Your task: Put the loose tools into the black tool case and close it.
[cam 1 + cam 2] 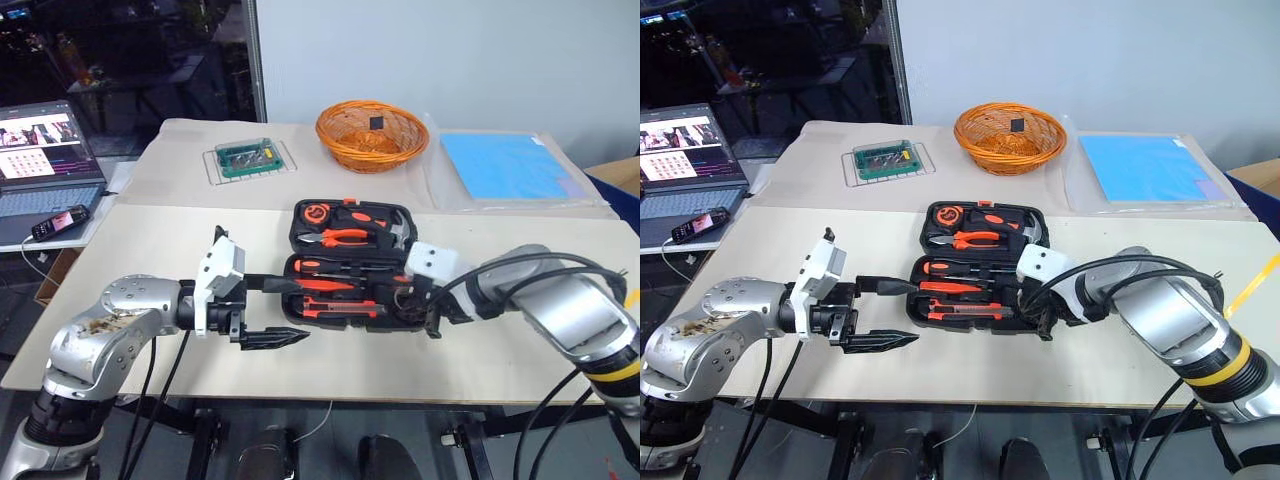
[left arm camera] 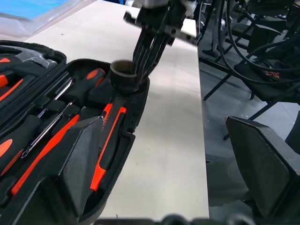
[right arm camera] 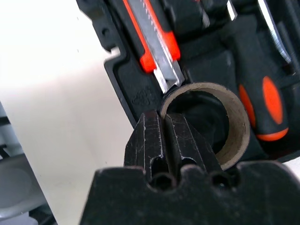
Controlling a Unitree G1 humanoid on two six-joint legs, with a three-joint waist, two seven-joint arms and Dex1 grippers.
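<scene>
The case (image 1: pixel 352 262) lies open near the middle of the table (image 1: pixel 180 250), lid half toward twelve o'clock, tray half toward six. Its recesses look filled: pliers (image 1: pixel 345 236) and hammer in the lid, screwdrivers (image 1: pixel 330 285) and knife (image 1: pixel 338 309) laid lengthwise in the tray, each handle pressed into its moulded slot so the lid can shut flat.

At the tray's three o'clock corner sits the tape roll (image 3: pixel 220 124), upright in its round pocket beside the knife's blade end. The right gripper (image 1: pixel 432 322) points down at that corner with its fingers pressed together. They lie against the roll's outer rim; whether they pinch the rim or merely nudge the roll down into its seat I cannot tell.

The left gripper (image 1: pixel 270 312) hangs at the case's nine o'clock edge, fingers spread wide and empty, pointing across toward the tray, probably staged to steady the case or swing the lid.

Beyond, at twelve o'clock, a basket (image 1: pixel 372 134).
</scene>
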